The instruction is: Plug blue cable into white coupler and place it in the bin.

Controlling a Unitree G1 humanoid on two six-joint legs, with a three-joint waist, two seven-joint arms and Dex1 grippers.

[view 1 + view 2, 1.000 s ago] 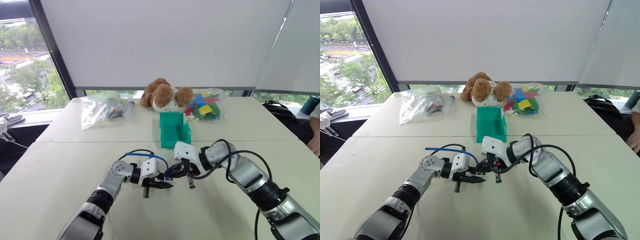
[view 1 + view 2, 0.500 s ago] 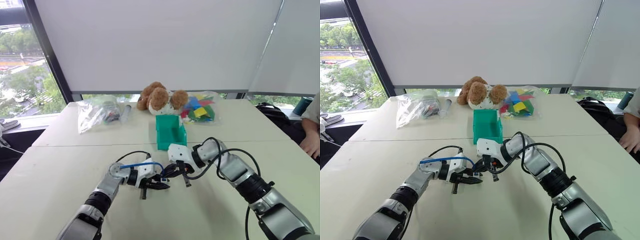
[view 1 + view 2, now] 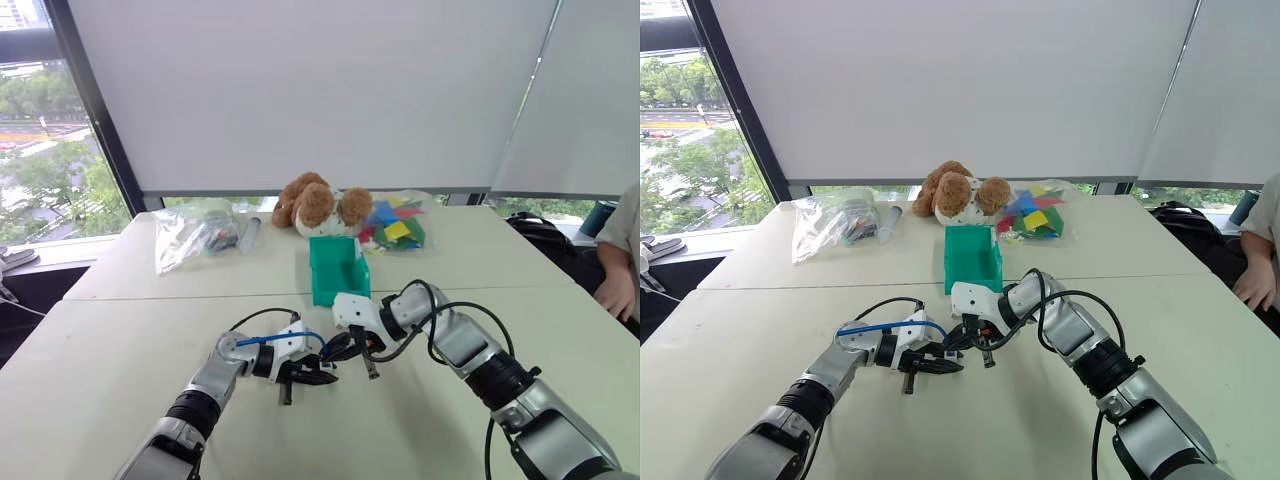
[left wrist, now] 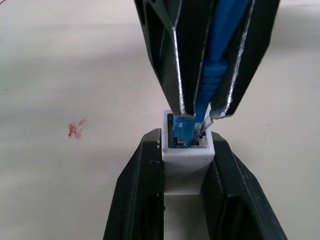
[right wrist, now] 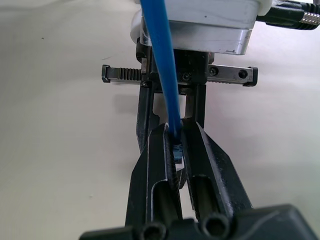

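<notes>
at frame centre the left pincer (image 4: 186, 165) pinches the white coupler (image 4: 187, 162); the right pincer (image 5: 176, 150) pinches the blue cable (image 5: 161, 70) beside its plug. the cable looks light and floppy, so gripping near the plug suits it.

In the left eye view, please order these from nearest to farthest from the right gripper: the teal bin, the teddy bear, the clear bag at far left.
1. Teal bin, just behind the right gripper.
2. Teddy bear, behind the bin.
3. Clear bag, at the far left.

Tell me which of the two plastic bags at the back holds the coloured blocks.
The bag of coloured blocks, right of the teddy bear: bright red, yellow, blue and green pieces show through. The other bag, left of the bear, holds darker items.
</notes>
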